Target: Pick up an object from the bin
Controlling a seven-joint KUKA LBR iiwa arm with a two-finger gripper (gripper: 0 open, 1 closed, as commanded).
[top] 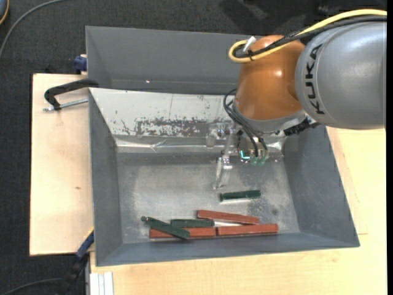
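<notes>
Evidently nothing is picked yet: my gripper [235,166] hangs low, released or clenched I cannot tell, with a short dark green bar [240,195] just beside it and brown-red bars [236,223] beyond that.

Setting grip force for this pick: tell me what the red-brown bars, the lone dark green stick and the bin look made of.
Red-brown bars: probably painted wood or plastic, going by their flat, matte, straight-edged look.
Dark green stick: likely the same material, matte with no shine.
Bin: grey metal, with a scuffed and faintly reflective rear wall.

Dark carpeted floor [43,48]
</notes>
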